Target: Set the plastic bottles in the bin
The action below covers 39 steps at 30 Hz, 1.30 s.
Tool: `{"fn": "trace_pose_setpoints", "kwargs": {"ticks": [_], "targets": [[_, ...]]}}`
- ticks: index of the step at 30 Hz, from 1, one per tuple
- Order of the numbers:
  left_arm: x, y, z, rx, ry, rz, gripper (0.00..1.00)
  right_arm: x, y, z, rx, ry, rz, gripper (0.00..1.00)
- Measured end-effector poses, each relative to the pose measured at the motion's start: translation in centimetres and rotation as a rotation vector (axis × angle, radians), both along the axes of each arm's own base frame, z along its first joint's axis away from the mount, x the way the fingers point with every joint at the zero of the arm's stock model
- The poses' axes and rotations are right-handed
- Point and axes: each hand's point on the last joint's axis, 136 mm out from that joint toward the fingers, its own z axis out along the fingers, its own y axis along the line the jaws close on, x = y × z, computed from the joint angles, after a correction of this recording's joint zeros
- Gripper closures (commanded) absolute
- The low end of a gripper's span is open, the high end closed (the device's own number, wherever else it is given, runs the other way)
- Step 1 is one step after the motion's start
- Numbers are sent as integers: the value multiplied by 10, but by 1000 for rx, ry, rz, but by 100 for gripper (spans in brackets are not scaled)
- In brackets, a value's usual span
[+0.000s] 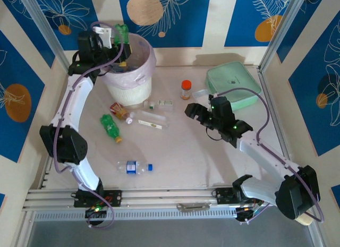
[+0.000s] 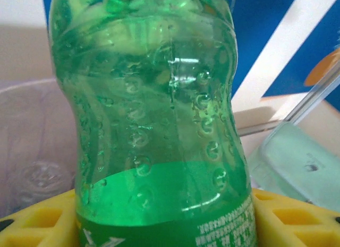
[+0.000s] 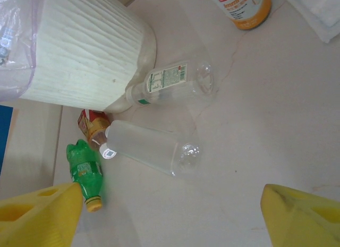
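Your left gripper [image 1: 116, 51] was part closed on a green bottle [image 1: 121, 34], its yellow fingers [image 2: 32, 226] pressing each side of the lower body near the label band. You held it upside down at the far-left edge of the bin [image 1: 142, 48].

Your right gripper [image 3: 170, 220] stood wide open and empty, hanging over the middle of the table [image 1: 212, 162].

The risk, as I judge it, was the release. From above the bottle looked to sit over the rim rather than well over the opening. Let go there and it could have struck the edge, tipped outward and dropped behind the bin, or dragged the pink liner [image 1: 151, 61] down. The smooth, dimpled plastic could also have slid in a light grip.

On the right, the clear bottle [image 3: 151, 147] was round and lay on its side. A finger landing off-centre would probably have rolled it toward the bin's wall [image 3: 90, 56].

The left wrist view gave you the grip itself and something clear lying inside the liner [image 2: 32, 130]. The overhead view did not resolve either of these. The overhead view gave you the bottle's place relative to the rim, and a blue-capped bottle [image 1: 134, 167] near the bases.
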Motion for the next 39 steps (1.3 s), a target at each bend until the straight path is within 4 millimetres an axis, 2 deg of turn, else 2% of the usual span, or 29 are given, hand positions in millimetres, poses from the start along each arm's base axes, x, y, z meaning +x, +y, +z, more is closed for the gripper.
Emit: {"fn": "trace_pose_setpoints", "kwargs": {"ticks": [4, 5, 8, 11, 14, 18, 21, 26, 29, 33, 39], "targets": [[15, 6, -29, 40, 100, 18, 70, -5, -8, 3, -2, -8, -17, 12], [17, 6, -35, 47, 120, 19, 64, -6, -9, 3, -2, -9, -17, 11], [20, 6, -48, 58, 175, 22, 35, -7, -10, 3, -6, -7, -17, 11], [17, 7, -53, 60, 207, 26, 16, -8, -10, 2, -8, -2, -17, 10], [16, 7, -51, 58, 207, 28, 1, -7, -9, -2, -16, 6, -8, 10], [8, 5, -41, 33, 193, 20, 0, -4, -2, -18, -39, 51, 21, 10], [-10, 4, -30, -3, 174, 14, 0, 1, 9, -27, -63, 80, 55, 10], [-59, 3, -9, -102, 98, 7, 0, 10, 47, -29, -94, 93, 177, 10], [-88, 2, -9, -168, 63, -3, 0, 17, 75, -29, -103, 97, 269, 9], [-119, 1, -30, -240, 67, -11, 0, 24, 112, -36, -113, 129, 388, 10], [-164, 4, -99, -315, 164, 15, 0, 30, 156, -59, -194, 165, 551, 9]]}}
